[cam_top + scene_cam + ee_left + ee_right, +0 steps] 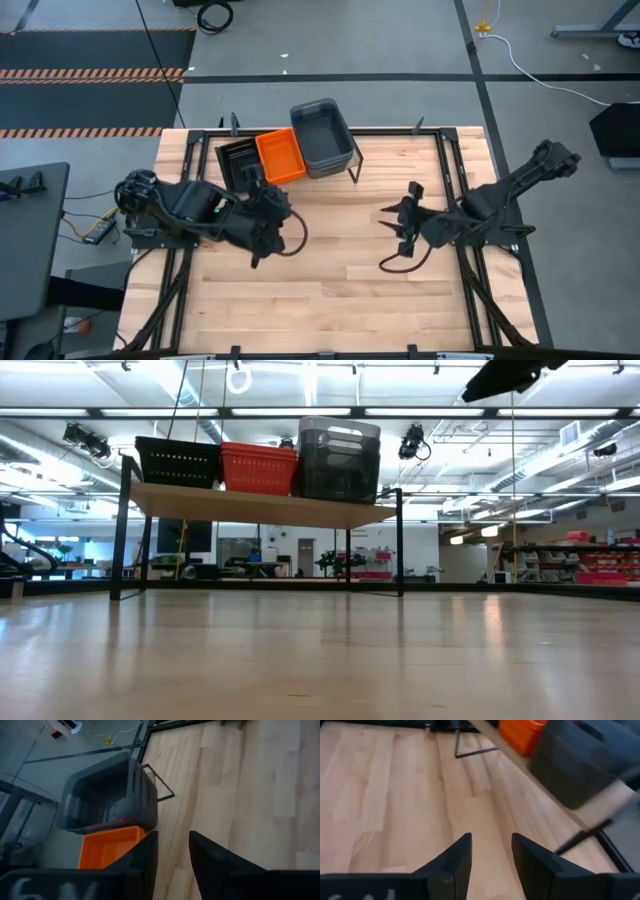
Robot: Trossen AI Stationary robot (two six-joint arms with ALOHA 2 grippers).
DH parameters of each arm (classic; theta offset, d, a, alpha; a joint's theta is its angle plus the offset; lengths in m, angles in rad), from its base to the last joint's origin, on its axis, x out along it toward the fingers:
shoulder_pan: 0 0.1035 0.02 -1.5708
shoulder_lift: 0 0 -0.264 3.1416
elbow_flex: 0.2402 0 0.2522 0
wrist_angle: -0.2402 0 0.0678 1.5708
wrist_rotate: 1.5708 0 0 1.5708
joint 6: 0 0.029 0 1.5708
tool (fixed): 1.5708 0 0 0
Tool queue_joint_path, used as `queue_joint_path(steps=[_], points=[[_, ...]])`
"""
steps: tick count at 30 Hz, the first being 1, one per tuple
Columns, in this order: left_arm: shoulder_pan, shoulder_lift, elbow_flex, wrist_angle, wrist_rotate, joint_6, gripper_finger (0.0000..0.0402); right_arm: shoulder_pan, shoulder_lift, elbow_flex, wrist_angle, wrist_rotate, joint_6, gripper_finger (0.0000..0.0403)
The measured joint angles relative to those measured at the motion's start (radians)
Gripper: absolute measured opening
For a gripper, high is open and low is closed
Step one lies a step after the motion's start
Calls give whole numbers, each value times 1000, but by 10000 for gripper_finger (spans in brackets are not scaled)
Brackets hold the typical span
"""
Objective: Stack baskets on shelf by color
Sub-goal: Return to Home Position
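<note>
1. Shelf (262,508) with a light wood top and thin black legs stood by the far edge of the table (330,295), near the middle of that edge.
2. Three colours sat side by side on the shelf top, touching or almost touching.
3. The black basket (178,462) was at the shelf's end on the robot's left side. It had rows of little holes in its wall.
4. The orange basket (259,468) was in the middle and was bright and shallow.
5. The dark-grey bin (339,460) was at the other end. It was the tallest and deepest, and it looked like one bin sat inside another.
6. The left gripper (172,865) hung over the table just in front of the shelf, near the black and orange baskets. Its fingers were apart and held nothing.
7. The right gripper (491,857) hung over the table on the robot's right side, away from the shelf. Its fingers were apart too, with only bare wood between them.
</note>
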Motion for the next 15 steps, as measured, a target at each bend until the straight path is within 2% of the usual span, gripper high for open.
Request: queue_joint_path(steps=[4,8,12,15], points=[[-31,-2,-23,15,-6,-18,116,0,-57,0,-78,42,41,133],[-51,-27,-145,93,-17,-12,116,0,-113,-1,-118,58,38,116],[-38,-77,-336,289,16,65,116,0,-174,-1,-136,96,9,94],[6,-122,-482,522,144,168,116,-5,-222,-1,-144,108,-16,74]])
